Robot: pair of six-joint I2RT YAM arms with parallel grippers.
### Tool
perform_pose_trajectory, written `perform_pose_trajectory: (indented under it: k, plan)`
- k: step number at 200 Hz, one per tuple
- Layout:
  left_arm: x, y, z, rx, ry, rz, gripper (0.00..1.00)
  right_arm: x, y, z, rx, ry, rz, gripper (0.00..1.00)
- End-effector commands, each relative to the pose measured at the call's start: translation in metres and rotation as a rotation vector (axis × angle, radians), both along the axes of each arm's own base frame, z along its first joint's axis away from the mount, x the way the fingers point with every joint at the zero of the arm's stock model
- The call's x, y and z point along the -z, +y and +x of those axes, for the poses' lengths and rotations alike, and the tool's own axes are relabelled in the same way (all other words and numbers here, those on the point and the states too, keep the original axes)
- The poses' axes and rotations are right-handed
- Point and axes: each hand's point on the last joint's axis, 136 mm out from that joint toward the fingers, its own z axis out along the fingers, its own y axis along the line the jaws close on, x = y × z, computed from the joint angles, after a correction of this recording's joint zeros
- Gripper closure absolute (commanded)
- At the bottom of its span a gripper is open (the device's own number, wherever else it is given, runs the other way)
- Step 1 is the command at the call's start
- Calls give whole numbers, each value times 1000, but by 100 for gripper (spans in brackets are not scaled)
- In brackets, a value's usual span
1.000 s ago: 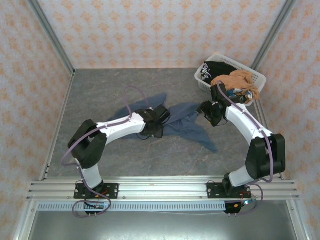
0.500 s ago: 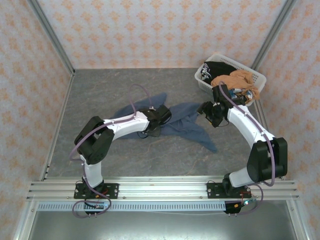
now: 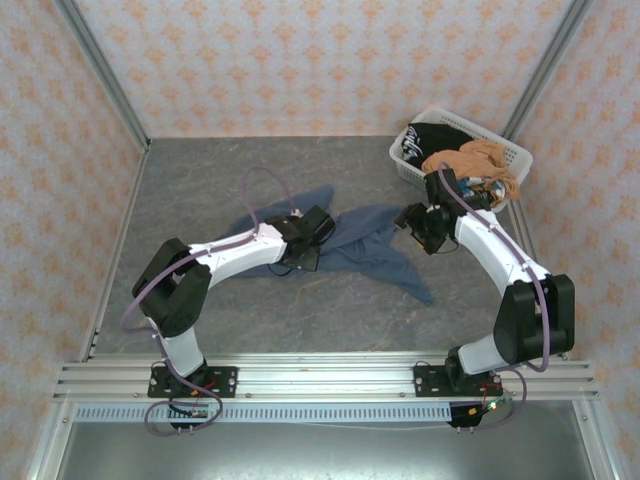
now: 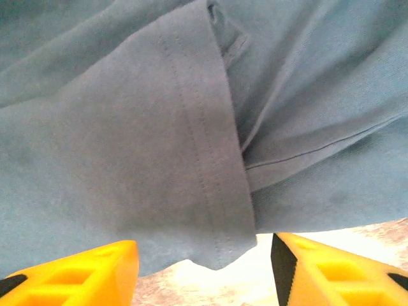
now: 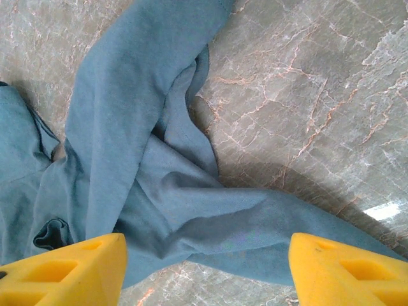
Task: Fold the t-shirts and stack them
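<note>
A slate-blue t-shirt (image 3: 378,252) lies crumpled on the marble table, spread from the middle toward the right. My left gripper (image 3: 303,258) hovers low over its left part. In the left wrist view the left gripper (image 4: 204,258) stands open, and a stitched hem (image 4: 210,191) hangs just above the gap. My right gripper (image 3: 416,226) sits over the shirt's upper right end. In the right wrist view the right gripper (image 5: 207,258) is open wide above a twisted fold (image 5: 191,217). A black t-shirt (image 3: 436,138) and an orange-tan t-shirt (image 3: 478,160) lie in the basket.
The white lattice basket (image 3: 517,156) stands at the back right corner, just behind my right arm. Patterned walls and metal frame posts close in the table on three sides. Bare marble (image 3: 190,180) stretches to the left and in front of the shirt.
My left wrist has edged slightly left over the shirt and its elbow has swung outward. The right arm has barely moved. The shirt lies much as before.
</note>
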Motion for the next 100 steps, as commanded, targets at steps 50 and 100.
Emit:
perform_pose_trajectory:
  k: [50,100]
  plan:
    - [14,3,22,-40,-2,96,49,0,-1,-2,4,-4,6,32]
    - [11,25,18,-12,-13,187,80,3,-4,-2,7,-3,-5,32]
